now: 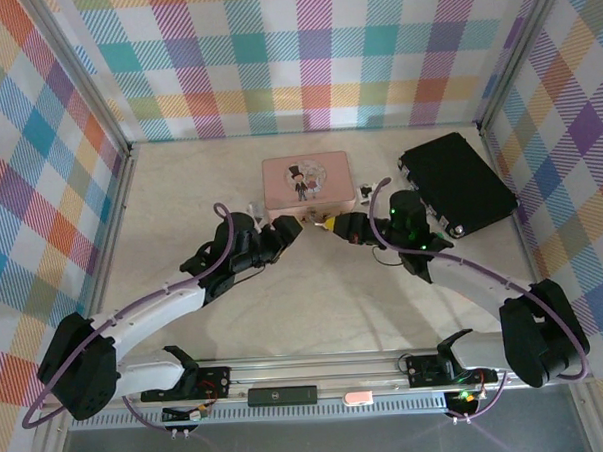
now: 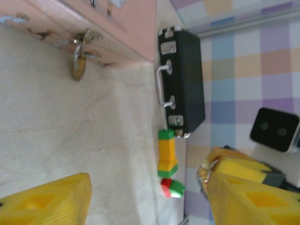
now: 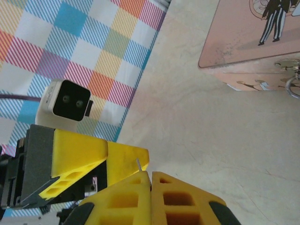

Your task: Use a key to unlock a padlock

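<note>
The tiny brass padlock (image 2: 78, 66) hangs by its silvery shackle from the hasp on the front of the pink tin (image 1: 307, 179). My left gripper (image 2: 145, 201) is open, its yellow fingers (image 2: 47, 202) spread wide on the table side of the padlock, with nothing between them. My right gripper (image 3: 151, 180) is shut on the key (image 3: 139, 165), whose thin metal blade sticks out above the pads. In the top view the left gripper (image 1: 288, 228) and the right gripper (image 1: 331, 225) nearly meet just in front of the tin. A silvery loop (image 3: 292, 87) shows at the tin's front edge.
A black case (image 1: 456, 183) lies at the back right, close to the right wall. Small toy blocks (image 2: 167, 158) sit just in front of the case. Checked walls close the table in on three sides.
</note>
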### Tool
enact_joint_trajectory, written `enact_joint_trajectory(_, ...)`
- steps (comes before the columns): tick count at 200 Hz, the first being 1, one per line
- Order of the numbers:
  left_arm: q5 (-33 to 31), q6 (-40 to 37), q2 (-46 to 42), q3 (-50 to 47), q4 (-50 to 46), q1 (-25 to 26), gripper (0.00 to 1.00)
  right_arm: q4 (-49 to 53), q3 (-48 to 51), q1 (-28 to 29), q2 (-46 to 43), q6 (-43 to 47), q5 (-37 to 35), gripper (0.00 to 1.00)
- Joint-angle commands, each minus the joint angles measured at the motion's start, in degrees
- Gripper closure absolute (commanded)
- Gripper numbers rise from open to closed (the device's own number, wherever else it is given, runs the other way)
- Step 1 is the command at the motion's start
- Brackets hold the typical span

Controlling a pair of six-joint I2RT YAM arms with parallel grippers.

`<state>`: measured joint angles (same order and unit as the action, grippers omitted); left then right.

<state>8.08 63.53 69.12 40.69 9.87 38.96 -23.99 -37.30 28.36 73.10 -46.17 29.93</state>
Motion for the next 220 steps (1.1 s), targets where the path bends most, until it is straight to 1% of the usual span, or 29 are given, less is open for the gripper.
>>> enact_joint_trajectory(1,-6.3,2.5,-0.2,3.0,3.5,1.2,0.34,-5.7,0.6,2.2,0.6,-5.9,-6.4,1.0)
enact_joint_trajectory(18,-7.5,2.3,0.6,4.2,3.9,1.7,0.34,-4.4,0.7,4.1,-0.5,-7.2,-9.9,1.0)
enact_joint_trajectory(43,-7.9,4.0,2.2,4.3,6.7,2.1,0.35,-4.9,1.7,5.0,-2.2,-9.2,-12.4,1.0)
enact_joint_trajectory(66,-5.5,5.2,5.1,4.7,11.8,2.2,0.46,-5.3,1.4,5.6,-1.8,-9.1,-11.8,1.0)
enact_joint_trajectory(79,-4.3,6.3,6.5,4.8,14.5,2.3,0.5,-6.6,1.3,6.0,-1.4,-9.1,-11.4,1.0)
enact_joint_trajectory(128,-3.6,6.6,7.4,5.7,16.1,2.5,0.52,-7.9,0.8,6.4,-0.5,-10.1,-11.3,1.0)
enact_joint_trajectory(170,-3.6,7.5,7.2,4.9,17.8,2.6,0.66,-8.6,-0.3,6.7,0.5,-9.9,-10.5,1.0)
enact_joint_trajectory(220,-2.4,9.4,7.6,3.7,20.6,2.6,0.79,-10.0,-0.5,7.1,1.4,-11.0,-10.6,1.0)
